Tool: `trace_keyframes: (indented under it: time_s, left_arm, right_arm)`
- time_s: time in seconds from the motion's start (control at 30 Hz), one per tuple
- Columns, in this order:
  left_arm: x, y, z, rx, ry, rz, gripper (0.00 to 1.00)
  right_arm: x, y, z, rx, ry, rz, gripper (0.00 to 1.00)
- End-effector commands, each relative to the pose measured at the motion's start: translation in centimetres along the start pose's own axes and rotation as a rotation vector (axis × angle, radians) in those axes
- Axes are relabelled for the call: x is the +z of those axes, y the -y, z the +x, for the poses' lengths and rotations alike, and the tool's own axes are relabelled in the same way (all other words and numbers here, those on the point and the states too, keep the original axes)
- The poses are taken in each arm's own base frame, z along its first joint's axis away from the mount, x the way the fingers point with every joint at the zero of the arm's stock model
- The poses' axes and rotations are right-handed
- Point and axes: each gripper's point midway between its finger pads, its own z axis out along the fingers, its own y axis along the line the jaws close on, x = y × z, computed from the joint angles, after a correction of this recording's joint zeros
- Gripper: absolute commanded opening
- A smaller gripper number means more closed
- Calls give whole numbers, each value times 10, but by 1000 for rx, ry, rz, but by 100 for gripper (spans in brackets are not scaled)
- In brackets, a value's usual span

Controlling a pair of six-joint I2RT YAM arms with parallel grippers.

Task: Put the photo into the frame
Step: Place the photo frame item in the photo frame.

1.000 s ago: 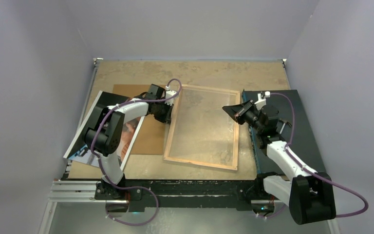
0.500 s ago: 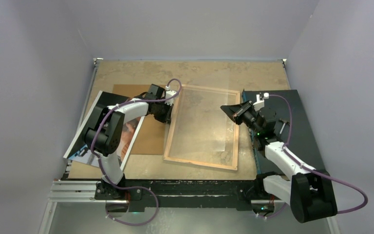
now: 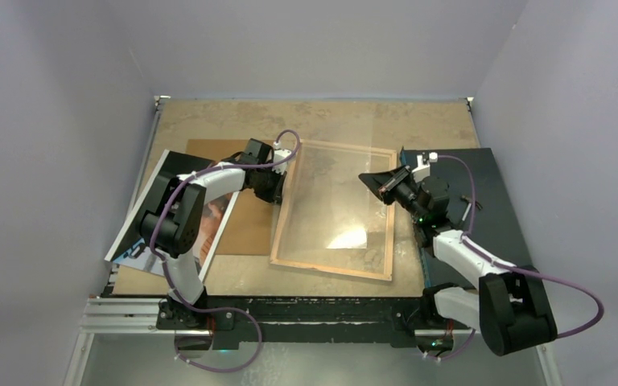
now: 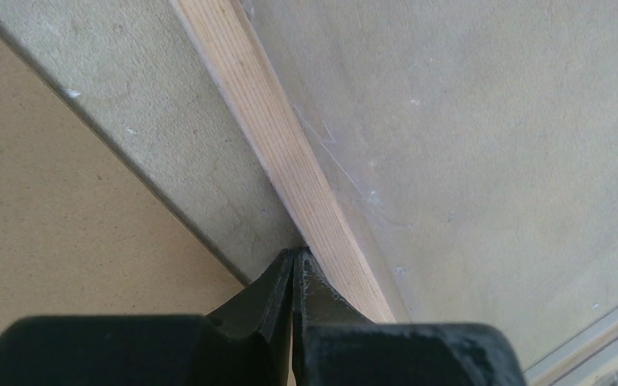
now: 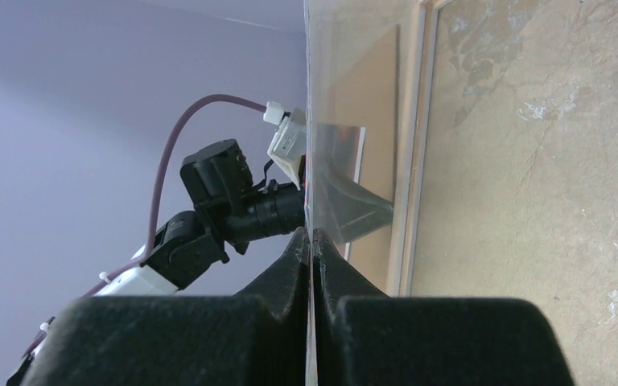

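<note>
**Right arm grips the sheet over the frame; left fingertips rest at the left rail**

The left arm rises from its base, bends at the elbow over the photo (image 3: 135, 248), and reaches right and away. Its wrist is angled down towards the table (image 3: 314, 121). The left gripper (image 4: 294, 269) has its fingers pressed flat together with nothing visible between them. Their tips touch the outer edge of the left rail of the frame (image 3: 283, 217).

The frame lies flat in the middle of the table with its wood side up. The photo lies at the left edge of the table, well apart from the frame and partly hidden under the left arm. The brown board (image 3: 249, 229) lies between them, with one side under the photo.

The right arm runs from its base up and left over the dark mat (image 3: 495, 201), and its wrist is turned to point left. The right gripper (image 5: 312, 241) sits above the frame's right rail, its fingers clamped on the edge of the clear sheet (image 3: 346, 237). The sheet spreads over the frame's opening and shows a bright glare near its near end. In the wrist view it appears edge-on as a thin line.
</note>
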Motion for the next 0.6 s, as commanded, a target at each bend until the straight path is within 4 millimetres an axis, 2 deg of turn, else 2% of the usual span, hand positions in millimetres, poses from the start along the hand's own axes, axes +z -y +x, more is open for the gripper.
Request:
trace_keyframes:
  time_s: [0.0,0.33,0.57]
  left_arm:
    - [0,17,-11,0,33,79,0]
    - [0,17,-14,3,37,82,0]
    - [-2,13,-13,7,36,65,0]
  right_arm:
    - [0,18,25,20,-90,52,0]
    - [0,29,29,12,-94,80,0]
    - [-9,39,21,-123,-77,198,0]
